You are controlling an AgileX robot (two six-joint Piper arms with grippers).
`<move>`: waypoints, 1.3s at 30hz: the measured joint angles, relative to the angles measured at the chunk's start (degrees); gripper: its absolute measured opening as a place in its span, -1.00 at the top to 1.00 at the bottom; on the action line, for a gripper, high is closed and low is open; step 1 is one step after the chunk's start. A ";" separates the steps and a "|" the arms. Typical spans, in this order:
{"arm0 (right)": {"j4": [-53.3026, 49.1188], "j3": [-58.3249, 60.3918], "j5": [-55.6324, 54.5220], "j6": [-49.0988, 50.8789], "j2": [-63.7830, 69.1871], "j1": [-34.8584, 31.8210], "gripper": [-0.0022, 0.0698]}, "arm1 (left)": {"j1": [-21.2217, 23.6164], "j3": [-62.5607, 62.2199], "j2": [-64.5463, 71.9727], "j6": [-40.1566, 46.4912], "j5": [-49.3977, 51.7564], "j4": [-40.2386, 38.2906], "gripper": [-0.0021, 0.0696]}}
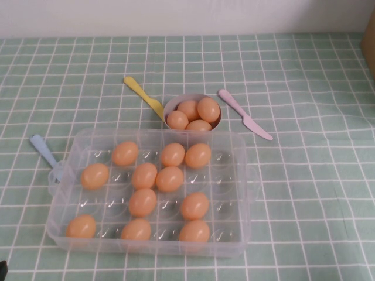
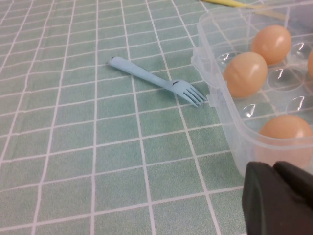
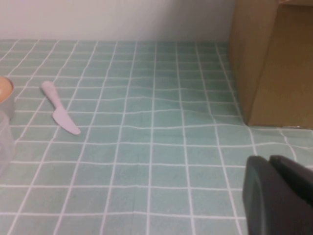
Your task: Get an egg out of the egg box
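**Soft, even light; my own claws blur at the frame edges**

I see flat, diffuse brightness over the whole checked tablecloth [image 1: 304, 193], with only faint shadows hugging the egg box [image 1: 243, 175] and the bowl [image 1: 170, 108]. Small glints sparkle on the box's clear cups. The high view is mildly hazy. In both wrist views my left gripper [image 2: 281, 198] and right gripper [image 3: 279, 196] loom dark and out of focus at the corner.

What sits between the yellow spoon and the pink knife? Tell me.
In the high view, the small round bowl holding four eggs lies between the yellow spoon and the pink knife, just behind the egg box.
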 joint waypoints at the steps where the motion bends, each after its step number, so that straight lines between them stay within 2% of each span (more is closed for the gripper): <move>1: 0.04 1.07 -0.22 0.00 -1.72 -0.55 0.99 | 0.00 0.00 0.00 0.00 0.00 0.00 0.95; 6: 0.13 7.53 -0.43 0.00 -11.16 -2.05 0.99 | 0.00 0.00 0.00 0.00 0.00 0.00 0.95; 11: 0.13 9.16 1.86 -0.12 -17.32 -2.05 0.99 | 0.00 0.00 0.00 0.00 0.00 0.00 0.95; 23: -2.17 9.16 12.91 -0.12 -17.57 -2.05 0.99 | 0.00 0.00 0.00 0.00 0.00 0.00 0.95; 39: -1.69 9.16 13.66 -0.12 -17.57 -2.05 0.99 | 0.00 0.00 0.00 0.00 0.00 0.00 0.95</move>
